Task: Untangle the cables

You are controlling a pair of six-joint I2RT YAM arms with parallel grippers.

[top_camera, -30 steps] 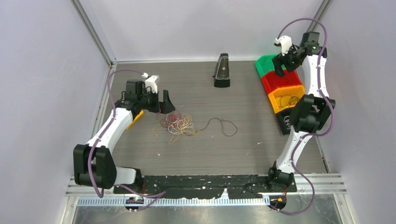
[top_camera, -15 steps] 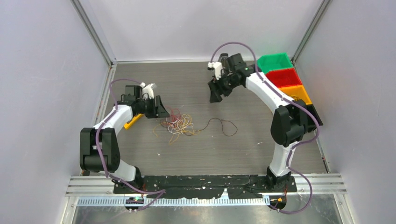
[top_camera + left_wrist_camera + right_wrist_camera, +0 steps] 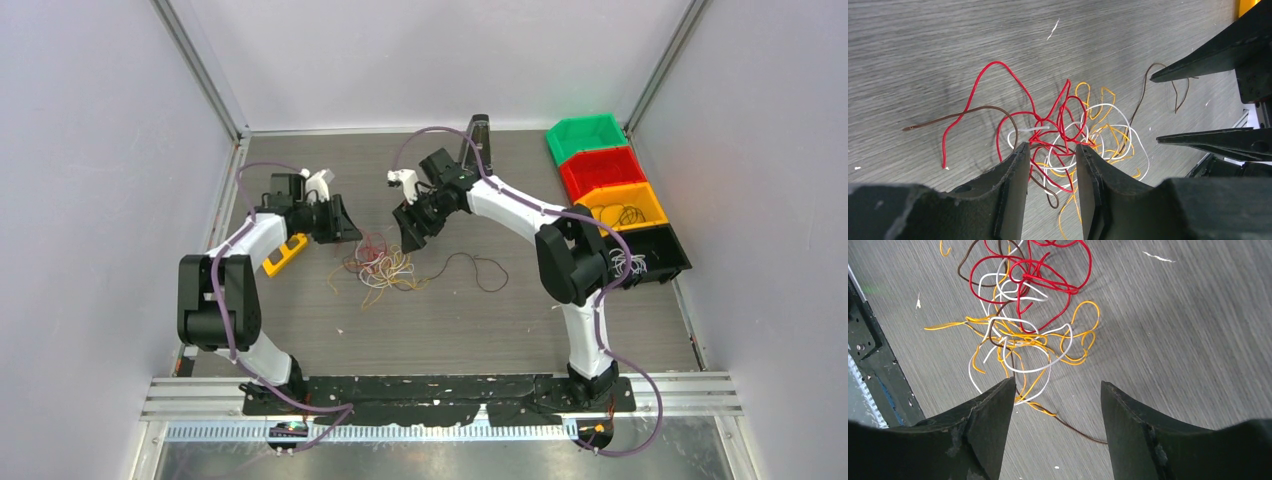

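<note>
On the counter (image 3: 450, 330) between the arms lie the cables (image 3: 385, 265), knotted. Over the red strands the left tool (image 3: 1050, 165) is half spread; the right tool (image 3: 1055, 400) gapes wide. Neither pinches anything. Grabbing several strands together could tighten the knot.

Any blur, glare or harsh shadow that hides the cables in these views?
Top external: even light, no glare, but the cables are too small to separate strands. Left wrist: strands sharp, faint soft shadows on the table. Right wrist: equally sharp; the dark claw fingers show little detail.
</note>
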